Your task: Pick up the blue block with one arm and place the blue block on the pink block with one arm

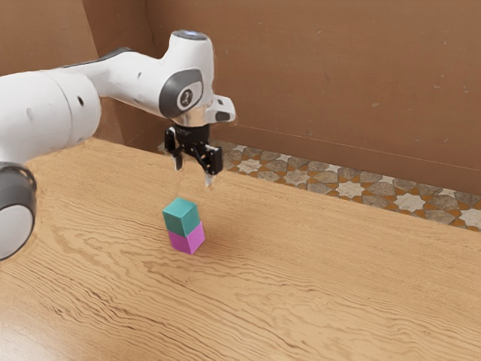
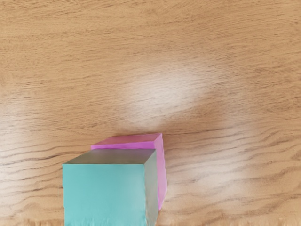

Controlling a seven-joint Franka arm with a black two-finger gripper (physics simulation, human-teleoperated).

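Note:
A teal-blue block rests on top of a pink block on the wooden table, the pair forming a small stack. My black gripper hangs above and slightly behind the stack, clear of it, with its fingers apart and nothing between them. From the wrist view the blue block sits squarely over the pink block, whose top edge and one side peek out beside it.
The wooden table stretches wide around the stack. A patterned tile floor strip runs beyond the table's far edge, with brown walls behind it.

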